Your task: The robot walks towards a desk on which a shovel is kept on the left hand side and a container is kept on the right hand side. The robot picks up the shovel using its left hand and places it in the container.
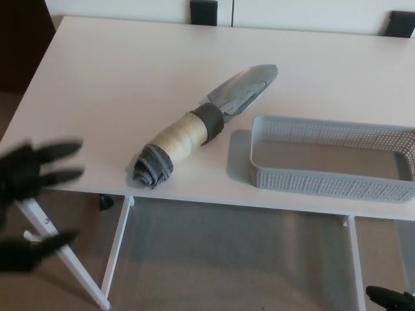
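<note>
From the head view, your left hand was at the desk's near-left corner, blurry, fingers spread, holding nothing. The one shovel lay to its right, handle end nearest, blade pointing away-right. One container sat just beside it; your right hand barely showed, can't tell its state.

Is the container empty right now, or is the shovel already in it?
Empty. The container shows only its own bare floor inside its walls; the shovel lies on the desk beside it.
</note>
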Controlling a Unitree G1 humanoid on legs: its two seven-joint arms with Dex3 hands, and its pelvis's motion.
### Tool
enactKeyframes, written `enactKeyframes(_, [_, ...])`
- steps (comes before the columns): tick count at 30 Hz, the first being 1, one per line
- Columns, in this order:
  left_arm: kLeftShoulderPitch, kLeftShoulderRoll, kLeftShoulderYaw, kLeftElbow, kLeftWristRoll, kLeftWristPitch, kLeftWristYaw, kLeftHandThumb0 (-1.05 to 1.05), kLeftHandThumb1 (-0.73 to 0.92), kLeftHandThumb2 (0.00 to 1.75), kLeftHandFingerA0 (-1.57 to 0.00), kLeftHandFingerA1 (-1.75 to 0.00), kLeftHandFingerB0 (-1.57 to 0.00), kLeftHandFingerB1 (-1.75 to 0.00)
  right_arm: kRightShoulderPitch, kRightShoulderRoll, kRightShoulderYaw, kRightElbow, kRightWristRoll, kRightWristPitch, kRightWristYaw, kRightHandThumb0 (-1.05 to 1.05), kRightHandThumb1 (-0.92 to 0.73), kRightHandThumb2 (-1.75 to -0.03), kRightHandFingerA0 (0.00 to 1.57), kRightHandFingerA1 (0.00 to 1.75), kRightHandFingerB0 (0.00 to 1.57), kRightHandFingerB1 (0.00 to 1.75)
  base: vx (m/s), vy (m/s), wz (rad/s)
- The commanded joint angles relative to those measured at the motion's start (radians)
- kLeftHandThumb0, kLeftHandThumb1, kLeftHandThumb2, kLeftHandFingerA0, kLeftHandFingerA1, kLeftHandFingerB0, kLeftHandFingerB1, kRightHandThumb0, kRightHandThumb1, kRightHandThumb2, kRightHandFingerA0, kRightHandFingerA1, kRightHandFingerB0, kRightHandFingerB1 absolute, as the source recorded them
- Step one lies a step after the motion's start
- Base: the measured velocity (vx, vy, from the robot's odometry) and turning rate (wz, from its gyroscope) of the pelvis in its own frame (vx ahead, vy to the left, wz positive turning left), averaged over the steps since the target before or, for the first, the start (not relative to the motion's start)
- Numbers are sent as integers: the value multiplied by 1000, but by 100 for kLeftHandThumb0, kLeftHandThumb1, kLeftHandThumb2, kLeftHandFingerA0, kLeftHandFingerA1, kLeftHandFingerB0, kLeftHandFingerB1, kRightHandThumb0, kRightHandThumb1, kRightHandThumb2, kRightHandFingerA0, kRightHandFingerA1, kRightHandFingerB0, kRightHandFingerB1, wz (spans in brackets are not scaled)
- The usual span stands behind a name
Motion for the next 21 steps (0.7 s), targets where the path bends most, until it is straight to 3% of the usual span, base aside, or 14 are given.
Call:
enactKeyframes(1, [-574,110,-39,-351,-46,180,63,-52,49,55,-43,-51,-29,-44,-1,-20,0,-42,-26,42,-38,-39,-49,-71,58,53,41,46,0,0,0])
enactKeyframes(2, [-603,108,-58,-337,45,197,75,-60,49,55,-41,-52,-27,-45,-1,-20,0,-44,-27,47,-39,-38,-49,-70,58,52,41,46,0,0,0])
enactKeyframes(3, [-631,108,-81,-335,118,236,86,-61,51,55,-39,-50,-27,-43,0,-21,1,-46,-26,47,-37,-29,-59,-58,63,44,45,38,0,0,0])
enactKeyframes(5, [-670,104,-135,-313,218,282,78,-66,53,57,-37,-39,-26,-33,-1,-22,1,-46,-25,47,-35,-30,-58,-57,63,44,46,38,0,0,0])
enactKeyframes(6, [-685,102,-162,-302,242,313,68,-64,42,73,-33,-44,-23,-39,1,-21,2,-51,-24,50,-35,-30,-58,-57,63,43,46,38,0,0,0])
enactKeyframes(10, [-737,67,-268,-225,353,370,57,-57,40,69,-30,-44,-23,-38,2,-24,2,-50,-29,42,-36,-31,-57,-57,62,43,44,38,0,0,0])
enactKeyframes(11, [-743,50,-299,-207,396,396,70,-57,40,68,-30,-44,-23,-37,2,-26,2,-47,-29,37,-34,-38,-49,-71,57,52,40,46,0,0,0])
enactKeyframes(12, [-751,41,-334,-185,445,413,76,-58,41,69,-29,-44,-20,-37,2,-27,2,-50,-29,41,-33,-30,-58,-57,63,43,45,38,0,0,0])
enactKeyframes(13, [-755,34,-355,-169,471,418,80,-59,41,69,-28,-44,-18,-36,8,-28,3,-54,-30,41,-32,-40,-48,-72,58,52,41,46,0,0,0])
enactKeyframes(17, [-831,15,-478,-64,615,509,77,-66,45,73,-16,-40,-9,-35,-28,-31,-1,-42,-30,31,-33,-39,-48,-71,60,54,41,47,0,0,0])
enactKeyframes(18, [-849,2,-497,-32,618,517,76,-33,28,87,-1,-48,0,-47,-27,-31,-1,-53,-30,32,-35,-39,-48,-72,60,53,40,47,0,0,0])
enactKeyframes(21, [-882,-33,-560,49,619,561,65,-33,25,85,-1,-49,0,-48,-26,-32,-4,-60,-30,27,-35,-39,-49,-72,59,54,41,47,0,0,0])
